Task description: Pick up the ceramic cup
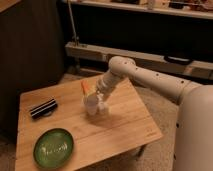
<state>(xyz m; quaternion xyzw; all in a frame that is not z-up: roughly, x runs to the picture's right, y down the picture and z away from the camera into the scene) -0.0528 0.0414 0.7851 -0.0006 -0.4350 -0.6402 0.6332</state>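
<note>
Now we see the gripper (96, 101) raised well above the table; whether it grips, we cannot tell. The green plate (53, 147) lies at seven o'clock.

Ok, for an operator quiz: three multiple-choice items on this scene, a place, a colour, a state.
1. Where is the green plate? A near left corner of the table; B its far right corner; C its middle.
2. Colour of the small item behind the gripper? A blue; B orange; C purple.
3. The gripper is: A raised high; B on the table; C down at the ceramic cup.
A: it lies at that corner. B: plainly orange. A: it is well above the table.
</note>
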